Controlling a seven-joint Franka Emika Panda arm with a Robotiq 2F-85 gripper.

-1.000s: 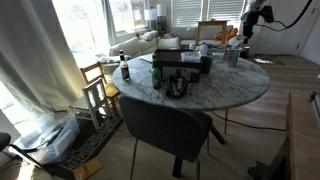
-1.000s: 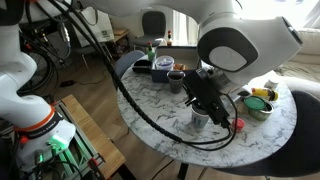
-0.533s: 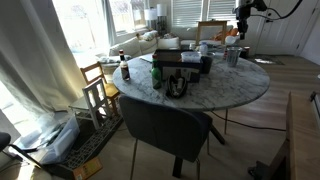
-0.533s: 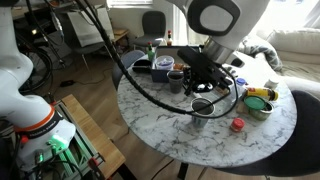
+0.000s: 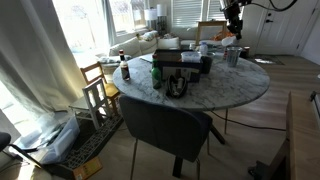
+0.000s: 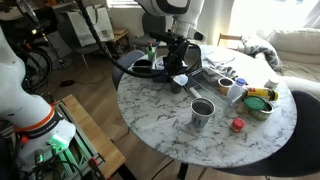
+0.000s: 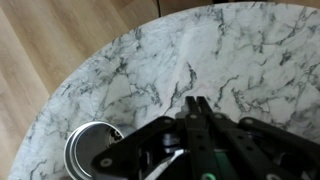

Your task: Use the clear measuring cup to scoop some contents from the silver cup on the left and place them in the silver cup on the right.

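A silver cup (image 6: 202, 110) stands on the round marble table (image 6: 160, 130); it also shows in an exterior view as the silver cup (image 5: 232, 55). My gripper (image 6: 180, 76) hangs above the table behind that cup, near a black container (image 6: 158, 67). Its jaws are shut, and a small pale thing at the tips looks like the clear measuring cup (image 6: 182, 81). In the wrist view the gripper (image 7: 197, 102) points at bare marble, with a silver cup (image 7: 88, 150) at lower left. Any second silver cup is hidden behind the gripper. High at the far side of the table is the gripper (image 5: 236, 24).
A green bowl (image 6: 262, 103), a small red lid (image 6: 237, 125) and small jars (image 6: 228, 82) sit near the table's edge. A dark chair (image 5: 165, 125) stands at the near side and a wooden chair (image 5: 95, 85) beside the window. Cables hang behind the arm.
The gripper has left its place low over the silver cup, risen and swung back toward the black container, staying shut. The cup stands where it was.
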